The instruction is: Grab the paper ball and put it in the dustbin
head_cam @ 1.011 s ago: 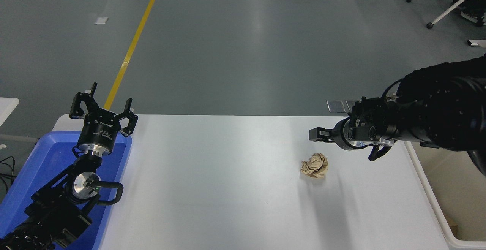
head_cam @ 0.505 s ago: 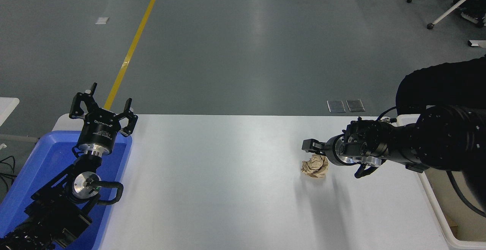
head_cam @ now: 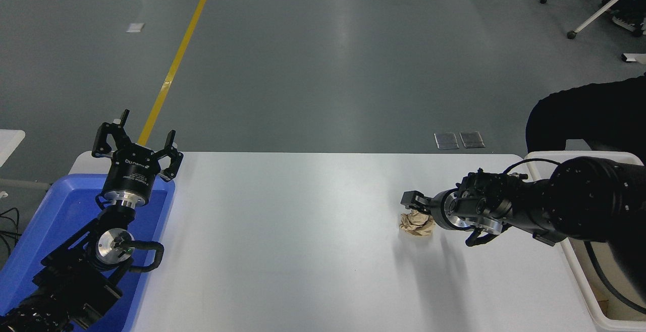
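**Right gripper down at the paper ball**

The white table [head_cam: 303, 251] fills the lower picture. At four o'clock, just off its right edge, stands the cream dustbin [head_cam: 580, 276] (only its rim and one wall show). At eight o'clock the blue tray [head_cam: 30, 241] lies under the parked left gripper [head_cam: 137, 143], fingers spread. The right gripper [head_cam: 421, 211] reaches in from three o'clock, spread wide over the paper ball [head_cam: 416, 223], one finger above its far side. The ball rests on the table.

Single head view, high on the robot's side, facing forward and down over the white table [head_cam: 303, 251], floor beyond
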Controlling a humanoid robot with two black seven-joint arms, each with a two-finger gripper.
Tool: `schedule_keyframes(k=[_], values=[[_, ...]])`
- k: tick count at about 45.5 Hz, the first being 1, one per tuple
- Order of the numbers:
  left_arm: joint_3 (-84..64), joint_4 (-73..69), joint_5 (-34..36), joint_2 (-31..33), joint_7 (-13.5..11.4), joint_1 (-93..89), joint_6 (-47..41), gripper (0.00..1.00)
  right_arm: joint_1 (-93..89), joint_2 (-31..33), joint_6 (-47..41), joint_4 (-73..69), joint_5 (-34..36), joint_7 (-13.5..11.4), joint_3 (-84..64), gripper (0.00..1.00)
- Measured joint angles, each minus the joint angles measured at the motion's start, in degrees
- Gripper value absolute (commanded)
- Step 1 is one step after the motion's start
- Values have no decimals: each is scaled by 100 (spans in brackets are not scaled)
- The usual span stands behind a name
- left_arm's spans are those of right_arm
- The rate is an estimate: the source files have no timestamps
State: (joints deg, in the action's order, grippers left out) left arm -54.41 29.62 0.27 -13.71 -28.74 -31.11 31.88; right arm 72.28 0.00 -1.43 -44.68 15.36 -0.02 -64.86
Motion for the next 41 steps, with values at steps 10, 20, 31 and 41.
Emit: schedule_keyframes(k=[10,20,31,41], values=[[0,0,0,0,0,0,1,98,-147,0,2,136,7,1,9,100],[0,0,0,0,0,0,1,98,-257,0,42,190,9,2,50,94],[0,0,0,0,0,0,1,98,-372,0,348,173,-26,6,80,60],[0,0,0,0,0,0,1,98,-378,0,472,120,-63,7,91,24]])
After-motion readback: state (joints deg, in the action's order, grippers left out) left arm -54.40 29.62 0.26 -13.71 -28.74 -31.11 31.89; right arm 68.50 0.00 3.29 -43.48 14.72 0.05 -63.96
